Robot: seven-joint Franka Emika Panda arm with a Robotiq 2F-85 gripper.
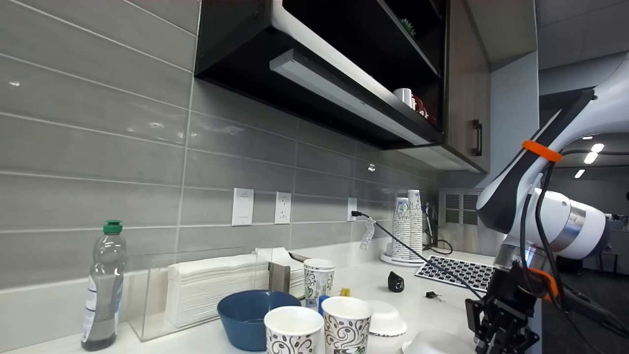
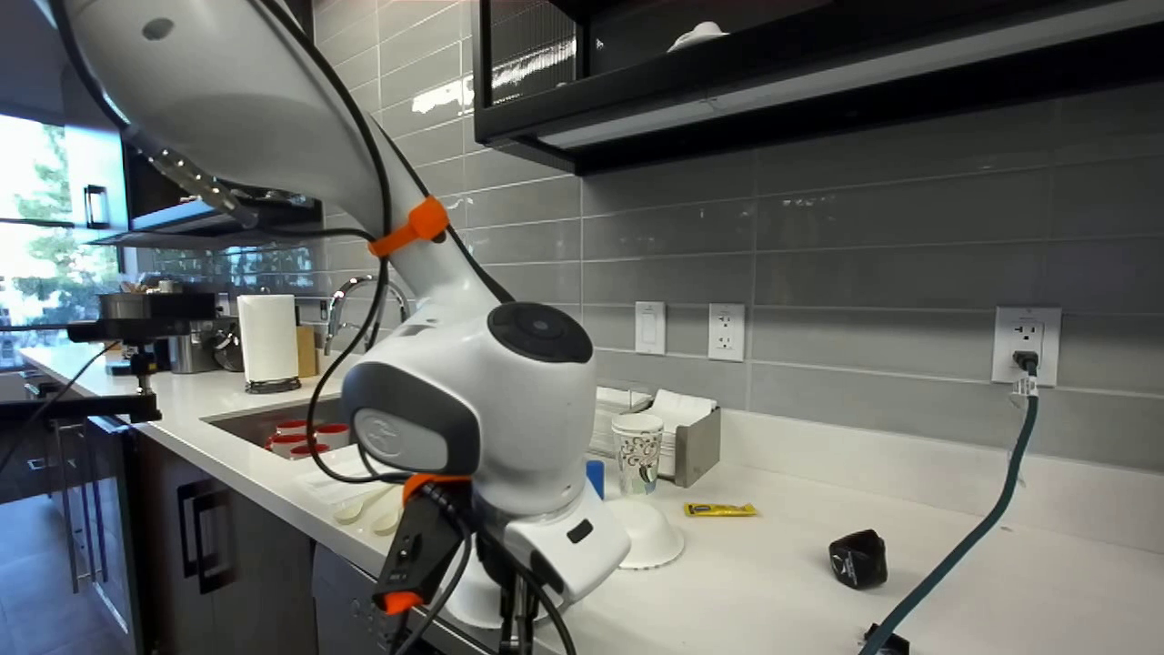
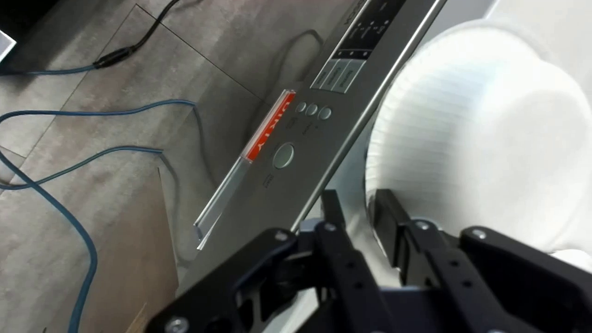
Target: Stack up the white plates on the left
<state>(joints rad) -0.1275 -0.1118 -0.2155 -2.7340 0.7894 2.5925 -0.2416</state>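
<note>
Gripper [image 3: 358, 203] spread at the rim of a white bowl [image 3: 471, 138]

Seen from the wrist, the two fingers stand apart, with a plain gap between their tips. The bowl's rim shows in that gap, close beside one finger; whether they touch, I cannot tell. This bowl sits upside down on the counter [image 2: 773, 564] at its front edge, next to a grey control panel [image 3: 314, 138] with a red DIRTY tag [image 3: 269, 127]. Farther in, near it and on its own, a second white bowl [image 1: 385, 318] lies upside down, visible in both exterior views. Beyond are two patterned paper cups [image 1: 347, 327], then a blue bowl [image 1: 250, 322]. By the tiled wall [image 1: 88, 157] white napkins [image 1: 216, 290] are piled, and farthest off stands a clear bottle [image 1: 104, 290] with a green cap
</note>
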